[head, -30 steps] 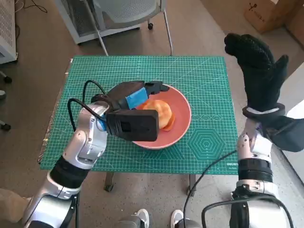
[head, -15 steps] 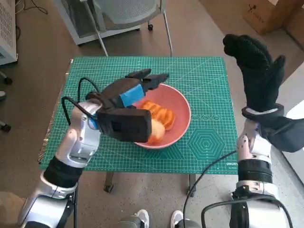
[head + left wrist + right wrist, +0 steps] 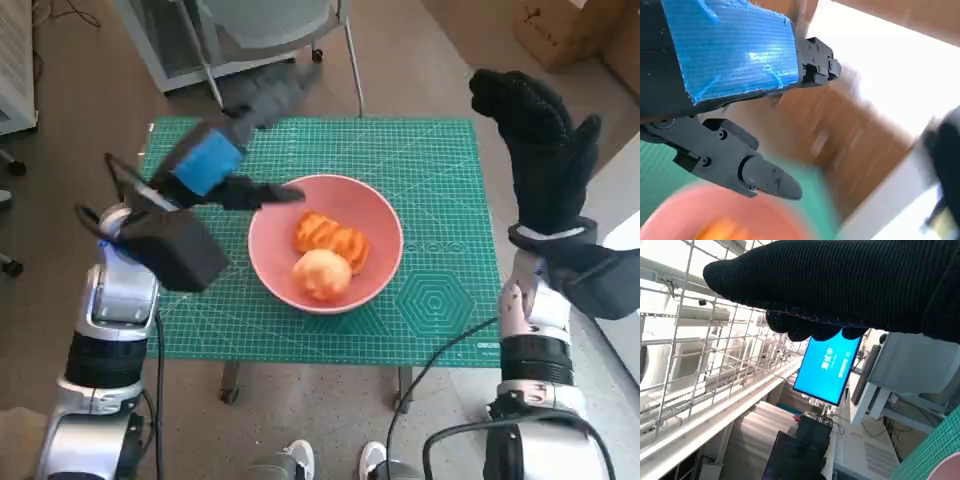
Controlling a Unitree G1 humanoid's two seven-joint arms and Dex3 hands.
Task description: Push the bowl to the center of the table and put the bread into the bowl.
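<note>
— Head view, from the left: what is the blue-taped black left hand (image 3: 222, 150) doing?

— It hangs above the far left part of the green cutting mat (image 3: 440, 170), fingers apart, holding nothing. The round pink bowl (image 3: 326, 243) sits at the mat's middle with the orange ridged bread (image 3: 331, 238) and a pale round roll (image 3: 322, 274) inside.

— And the black knitted right hand (image 3: 545, 150)?

— Raised off the mat's right edge, fingers spread, empty.

— Best move now?

— I'd lift the left arm clear without clipping the rim.

— Anything unclear?

— The left wrist view is blurred; the right wrist view shows only a sliver of mat.
</note>
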